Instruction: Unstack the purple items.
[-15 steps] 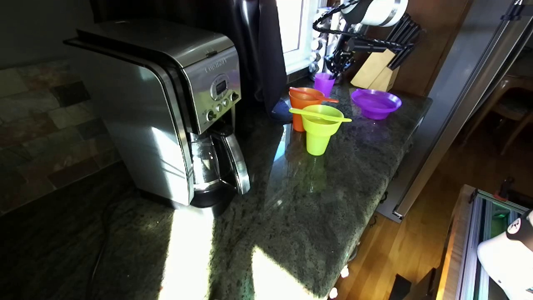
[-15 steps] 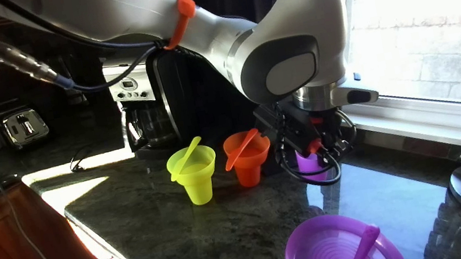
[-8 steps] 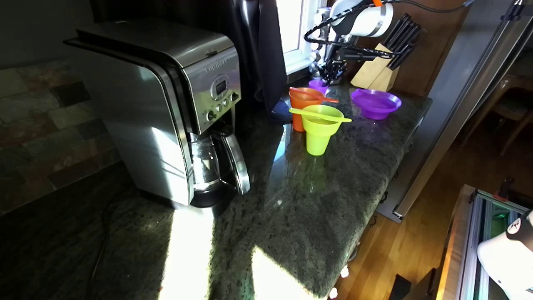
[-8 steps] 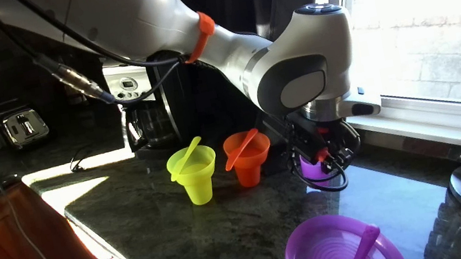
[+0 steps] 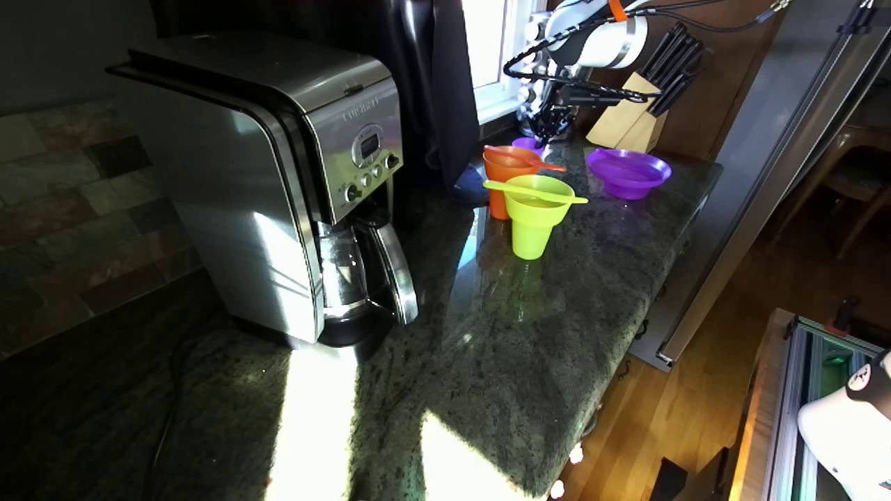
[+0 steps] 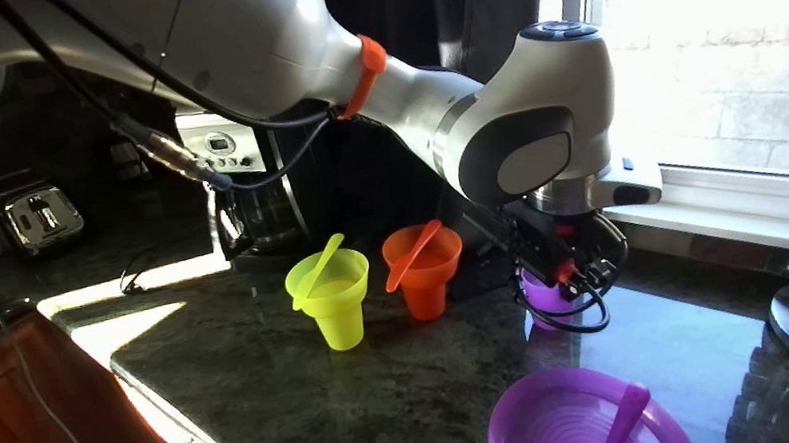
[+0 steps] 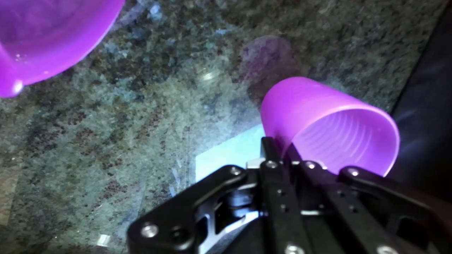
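Purple cup [image 7: 326, 132] near counter's [image 5: 515, 376] back edge; purple bowl [image 5: 630, 185] stands apart, nearer front edge, purple spoon [image 6: 622, 427] overhanging its rim.

A white robot arm [image 6: 250, 44] slants down to its bent wrist [image 6: 578, 87], the black gripper [image 7: 281, 151] slung beneath, two fingers [image 7: 271, 152] pinched together but for a slim gap; their tips are hard to discern in both exterior views.

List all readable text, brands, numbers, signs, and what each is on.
"CUISINART", slightly soft: front of the coffee maker.
Its display: too small to read.
Any markings by its knobs: too small to read.
Round emblem on the white housing, right edge of an exterior view: too small to make out.
Purple cup, purple bowl: no text visible.
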{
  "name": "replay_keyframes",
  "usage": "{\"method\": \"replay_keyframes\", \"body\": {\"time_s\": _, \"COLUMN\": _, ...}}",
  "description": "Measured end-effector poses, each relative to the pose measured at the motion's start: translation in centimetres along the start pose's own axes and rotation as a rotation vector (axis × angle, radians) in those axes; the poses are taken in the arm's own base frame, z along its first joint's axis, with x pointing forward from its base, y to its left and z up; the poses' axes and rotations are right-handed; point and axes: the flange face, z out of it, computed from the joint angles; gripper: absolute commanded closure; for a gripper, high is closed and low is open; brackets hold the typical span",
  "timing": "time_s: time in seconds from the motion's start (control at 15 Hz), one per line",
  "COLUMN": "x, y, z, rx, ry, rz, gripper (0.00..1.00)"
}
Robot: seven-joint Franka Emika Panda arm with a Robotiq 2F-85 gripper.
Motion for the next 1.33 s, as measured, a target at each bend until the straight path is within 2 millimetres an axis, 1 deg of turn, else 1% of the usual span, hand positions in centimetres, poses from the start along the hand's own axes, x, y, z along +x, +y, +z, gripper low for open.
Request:
{"method": "replay_keyframes", "body": {"time_s": 0.13, "x": 0.1, "y": 0.0, "z": 0.1, "rx": 0.000, "ry": 0.001, "rz": 0.000, "gripper": 0.53}}
{"method": "replay_keyframes", "body": {"time_s": 0.2, "x": 0.2, "y": 0.0, "z": 0.0, "rx": 0.000, "ry": 0.004, "rz": 0.000, "gripper": 0.44}}
{"method": "replay_keyframes", "body": {"time_s": 0.27, "x": 0.3, "y": 0.0, "z": -0.2, "rx": 0.000, "ry": 0.008, "rz": 0.001, "gripper": 0.37}}
{"method": "replay_keyframes", "body": {"time_s": 0.33, "x": 0.5, "y": 0.1, "z": -0.4, "rx": 0.001, "ry": 0.012, "rz": 0.004, "gripper": 0.29}}
{"method": "replay_keyframes", "body": {"time_s": 0.47, "x": 0.7, "y": 0.3, "z": -1.1, "rx": 0.001, "ry": 0.023, "rz": 0.012, "gripper": 0.15}}
{"method": "replay_keyframes", "body": {"time_s": 0.53, "x": 0.8, "y": 0.5, "z": -1.6, "rx": 0.002, "ry": 0.029, "rz": 0.016, "gripper": 0.06}}
{"method": "replay_keyframes", "body": {"time_s": 0.6, "x": 0.8, "y": 0.9, "z": -2.1, "rx": 0.002, "ry": 0.032, "rz": 0.020, "gripper": 0.01}}
{"method": "replay_keyframes", "body": {"time_s": 0.73, "x": 0.7, "y": 1.7, "z": -3.1, "rx": -0.001, "ry": 0.019, "rz": 0.031, "gripper": 0.00}}
{"method": "replay_keyframes", "body": {"time_s": 0.93, "x": -0.1, "y": 3.5, "z": -4.7, "rx": -0.023, "ry": -0.033, "rz": 0.043, "gripper": 0.00}}
{"method": "replay_keyframes", "body": {"time_s": 1.33, "x": -3.2, "y": 8.2, "z": -8.3, "rx": -0.127, "ry": -0.199, "rz": 0.054, "gripper": 0.00}}
